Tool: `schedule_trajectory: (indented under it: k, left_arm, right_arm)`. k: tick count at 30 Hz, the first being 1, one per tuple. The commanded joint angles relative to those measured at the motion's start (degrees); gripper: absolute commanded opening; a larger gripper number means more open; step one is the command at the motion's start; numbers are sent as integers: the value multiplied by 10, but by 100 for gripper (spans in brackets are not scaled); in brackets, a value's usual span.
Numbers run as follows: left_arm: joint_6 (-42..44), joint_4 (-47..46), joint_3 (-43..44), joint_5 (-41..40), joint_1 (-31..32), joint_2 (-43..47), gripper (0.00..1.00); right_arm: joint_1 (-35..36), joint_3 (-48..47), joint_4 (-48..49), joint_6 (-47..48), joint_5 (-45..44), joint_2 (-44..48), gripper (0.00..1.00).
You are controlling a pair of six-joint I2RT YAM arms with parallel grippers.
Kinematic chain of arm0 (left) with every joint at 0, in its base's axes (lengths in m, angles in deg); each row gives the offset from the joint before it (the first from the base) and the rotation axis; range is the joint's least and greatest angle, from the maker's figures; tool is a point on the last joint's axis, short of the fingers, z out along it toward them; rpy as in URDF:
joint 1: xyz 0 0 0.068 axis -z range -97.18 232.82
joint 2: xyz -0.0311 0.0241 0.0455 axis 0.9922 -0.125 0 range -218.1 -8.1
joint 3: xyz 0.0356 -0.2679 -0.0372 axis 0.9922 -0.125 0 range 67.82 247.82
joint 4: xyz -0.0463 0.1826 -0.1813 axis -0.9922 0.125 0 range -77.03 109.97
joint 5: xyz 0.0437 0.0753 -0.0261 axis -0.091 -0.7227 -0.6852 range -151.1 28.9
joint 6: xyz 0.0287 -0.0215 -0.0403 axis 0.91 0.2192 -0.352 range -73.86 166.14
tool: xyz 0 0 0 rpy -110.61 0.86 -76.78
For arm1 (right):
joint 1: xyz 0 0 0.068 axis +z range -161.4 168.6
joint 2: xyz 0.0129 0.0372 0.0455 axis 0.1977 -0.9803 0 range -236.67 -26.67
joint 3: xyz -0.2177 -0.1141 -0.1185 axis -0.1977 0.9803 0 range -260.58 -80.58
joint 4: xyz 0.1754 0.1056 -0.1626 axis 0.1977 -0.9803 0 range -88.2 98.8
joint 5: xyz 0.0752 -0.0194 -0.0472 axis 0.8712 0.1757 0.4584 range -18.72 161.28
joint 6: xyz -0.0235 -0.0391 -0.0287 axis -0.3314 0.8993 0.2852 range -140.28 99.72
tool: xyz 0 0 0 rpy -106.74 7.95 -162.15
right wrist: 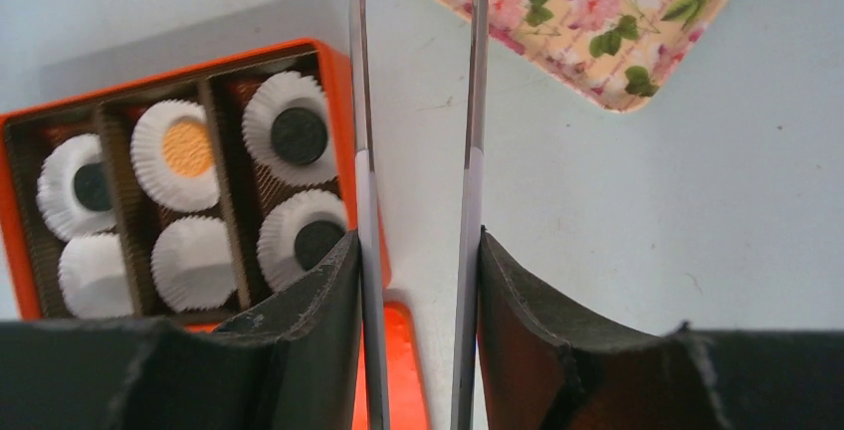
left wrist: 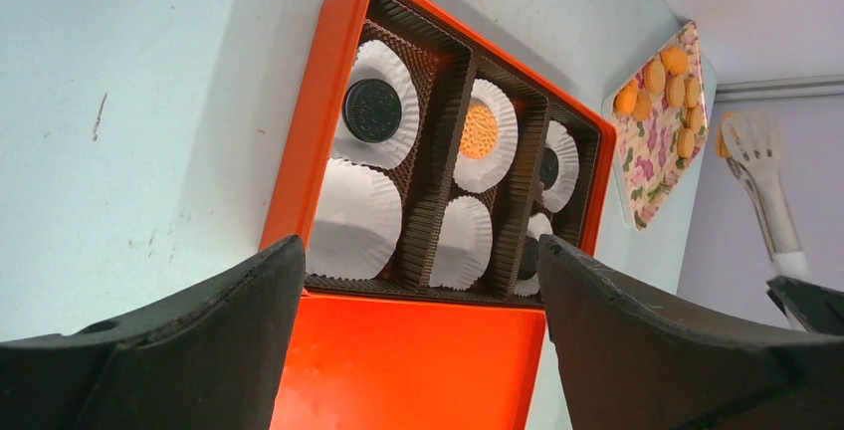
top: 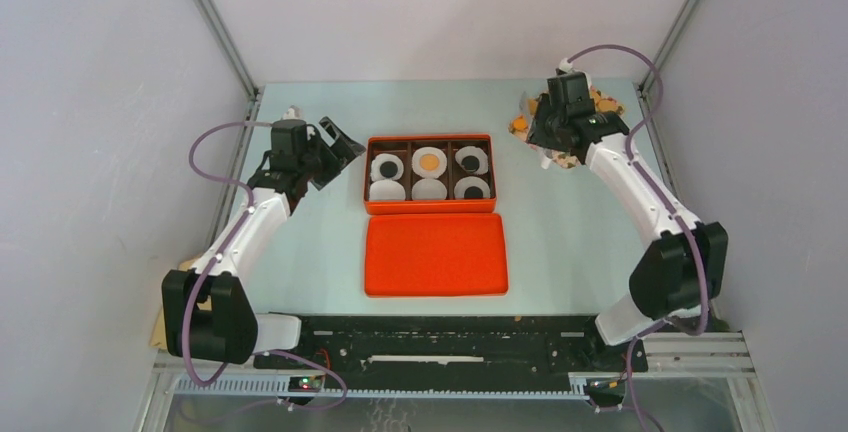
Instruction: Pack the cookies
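Note:
The orange box [top: 367,177] holds six white liners. Dark cookies lie in the far-left [top: 386,166], far-right [top: 469,162] and near-right [top: 471,190] liners, and an orange cookie [top: 429,162] in the far-middle one. The near-left and near-middle liners hold nothing. Several more orange cookies [left wrist: 654,76] lie on a floral tray [left wrist: 657,141] at the far right. My right gripper [right wrist: 418,251] is shut on a pair of tongs [right wrist: 360,102], near the tray [right wrist: 617,12], with an orange cookie between the tong arms. My left gripper [left wrist: 418,261] is open and empty, left of the box [left wrist: 299,181].
The orange box lid [top: 435,254] lies flat just in front of the box. The tray sits at the table's far right corner [top: 605,102]. Enclosure walls and frame posts stand on both sides of the table.

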Motion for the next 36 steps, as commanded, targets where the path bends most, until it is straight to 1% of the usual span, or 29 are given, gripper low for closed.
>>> schedule_trajectory:
  k: [1,6,10,15,18,23,32,35,36]
  left_arm:
    - [1,0,-8,-4,-1,27,91]
    - [3,13,-1,-20,-1,34,91]
    - [1,13,-3,-15,-2,29,91]
    - [1,14,-7,-16,-1,36,91]
    - [4,18,-6,-20,-2,40,90]
    - [5,19,-8,-20,-2,45,90]
    - [9,18,-13,-24,-1,43,91]
    - [9,17,-12,-22,-2,39,91]
    - [9,17,-13,-20,-2,39,90]
  right_arm:
    - [41,15,-11,19,25,59,32]
    - [142,45,-41,36,38,108,32]
    - [227,67,-56,31,32,115,32]
    - [280,85,-44,18,37,97,32]
    - [300,85,-38,13,37,78,33]
    - [314,85,-24,10,39,50,33]
    - [316,85,6,1,49,31,34]
    - [316,83,3,1,46,31,37]
    - [316,81,-1,1,43,31,40]
